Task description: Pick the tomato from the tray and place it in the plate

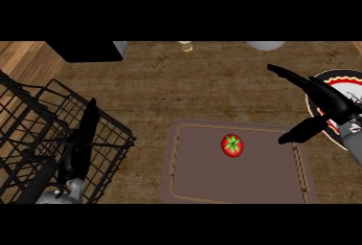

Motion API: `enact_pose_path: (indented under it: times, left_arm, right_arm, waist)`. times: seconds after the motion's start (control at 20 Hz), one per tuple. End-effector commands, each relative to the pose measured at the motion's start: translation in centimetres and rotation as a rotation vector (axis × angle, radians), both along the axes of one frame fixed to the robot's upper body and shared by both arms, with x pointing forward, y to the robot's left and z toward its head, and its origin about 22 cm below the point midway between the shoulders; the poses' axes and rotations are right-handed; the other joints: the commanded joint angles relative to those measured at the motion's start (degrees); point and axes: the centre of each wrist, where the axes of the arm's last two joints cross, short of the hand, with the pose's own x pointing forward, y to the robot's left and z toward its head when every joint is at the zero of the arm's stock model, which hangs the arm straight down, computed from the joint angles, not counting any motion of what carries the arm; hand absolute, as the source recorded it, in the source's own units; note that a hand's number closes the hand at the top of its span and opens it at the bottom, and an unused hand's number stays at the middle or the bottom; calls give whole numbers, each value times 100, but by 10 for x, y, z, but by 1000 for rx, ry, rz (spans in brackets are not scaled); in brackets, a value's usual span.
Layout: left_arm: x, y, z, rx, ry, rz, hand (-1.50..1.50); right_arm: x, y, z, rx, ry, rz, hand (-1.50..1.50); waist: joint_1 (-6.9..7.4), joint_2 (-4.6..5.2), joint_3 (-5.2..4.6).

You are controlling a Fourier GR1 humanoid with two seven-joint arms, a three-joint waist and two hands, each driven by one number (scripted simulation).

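Tomato [232, 145] lies on the tray [205, 186], untouched. Our right hand [331, 106] overlaps the plate [350, 80], fingers straight, spread and holding nothing, presumably ready for the grasp. Our left hand [78, 153] rests open by the wire rack [35, 119], out of the way.

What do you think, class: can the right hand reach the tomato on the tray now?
Probably yes. The right hand hovers open near the tray's right edge; the tomato lies alone on the tray, nothing between them.
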Motion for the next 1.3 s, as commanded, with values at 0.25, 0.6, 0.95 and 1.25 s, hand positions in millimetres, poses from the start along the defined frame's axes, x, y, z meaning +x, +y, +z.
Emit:
enact_pose_path:
  times: [0.25, 0.6, 0.95, 1.25]
  left_arm:
    - [-29, -15, -21, -158, 213, -106, 0]
    - [-40, 0, -8, -188, 214, -81, 0]
    - [-50, 7, -14, -179, 243, -67, 0]
    - [-54, 1, -6, -200, 224, -88, 0]
  right_arm:
    - [1, 34, -1, -186, 77, 68, -150]
    - [-10, 69, -27, -271, 157, 87, -150]
    - [-16, 104, -29, -272, 187, 127, -150]
    - [-19, 121, -39, -344, 174, 98, -150]
  waist:
    - [-190, 231, -682]
    - [-316, 238, -680]
    - [-439, 234, -684]
    - [-411, 246, -679]
